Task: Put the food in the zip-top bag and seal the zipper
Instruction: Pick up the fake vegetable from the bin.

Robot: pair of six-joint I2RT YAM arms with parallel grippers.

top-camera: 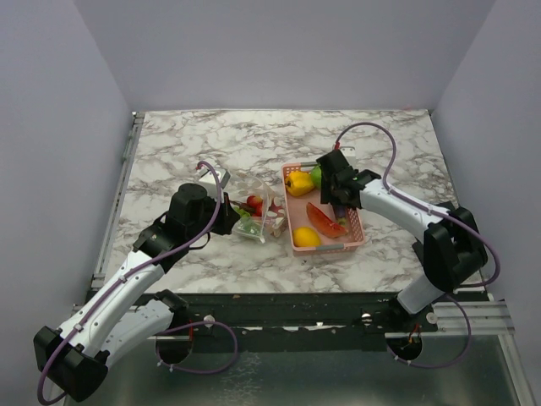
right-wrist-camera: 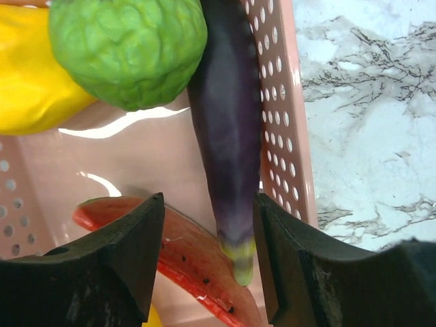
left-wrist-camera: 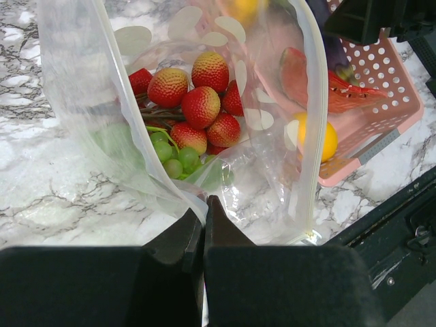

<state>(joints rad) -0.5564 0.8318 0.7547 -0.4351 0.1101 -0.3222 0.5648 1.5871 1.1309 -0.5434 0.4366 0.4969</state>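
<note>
At the left gripper (left-wrist-camera: 204, 216) we see jaws pinched shut on the near lip of the zip-top bag (left-wrist-camera: 272, 177), its zipper (left-wrist-camera: 311, 136) unsealed and red berries (left-wrist-camera: 201, 102) inside. Over the pink basket (right-wrist-camera: 283, 102), at the bag's 3 o'clock, we see the right gripper (right-wrist-camera: 208, 252) spread wide astride the eggplant (right-wrist-camera: 228, 136), with green fruit (right-wrist-camera: 129, 48) at its 11 o'clock.

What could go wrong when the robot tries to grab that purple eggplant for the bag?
1. The eggplant lies right against the wall of the pink basket. One finger of the open right gripper might hit that wall or shove the basket instead.
2. The watermelon slice sits just beside the eggplant and could get pinched too.
3. The left gripper pinches only a thin edge of the zip-top bag. If that slips, the mouth could flop shut.
</note>
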